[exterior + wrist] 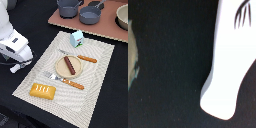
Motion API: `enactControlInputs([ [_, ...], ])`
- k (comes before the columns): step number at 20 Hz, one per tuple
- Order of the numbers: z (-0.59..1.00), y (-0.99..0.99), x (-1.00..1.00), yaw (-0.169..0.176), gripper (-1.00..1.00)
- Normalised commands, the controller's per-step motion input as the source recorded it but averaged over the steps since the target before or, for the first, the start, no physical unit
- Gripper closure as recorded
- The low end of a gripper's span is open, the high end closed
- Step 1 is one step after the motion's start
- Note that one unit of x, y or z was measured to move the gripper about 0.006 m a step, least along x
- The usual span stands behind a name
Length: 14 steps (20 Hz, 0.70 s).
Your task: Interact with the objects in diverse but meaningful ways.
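A brown sausage [69,65] lies on a tan plate [60,70] in the middle of a beige placemat [95,90]. A golden scored bread loaf [42,90] rests on the mat's near corner, and a white-blue-green carton [76,38] stands at its far edge. A grey two-handled pot [68,7] sits at the back. My gripper [22,61] hangs low over the black table off the mat's side, on the exterior view's left. The white fish-shaped piece [228,55] with dark fin lines fills the right part of the wrist view, and its small white shape [16,67] shows just below the hand. The fingers are hidden.
An orange-handled knife [82,58] and fork [67,82] flank the plate. A grey saucepan [91,14] stands beside the pot on a brown board [110,29]. A pale bowl [123,15] sits on the exterior view's far right.
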Motion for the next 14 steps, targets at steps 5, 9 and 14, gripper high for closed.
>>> enactControlInputs([
  [5,-0.04,-0.01,0.04,0.0,1.0],
  [9,-0.07,0.0,0.07,0.0,1.0],
  [14,-0.04,0.0,0.15,0.0,1.0],
])
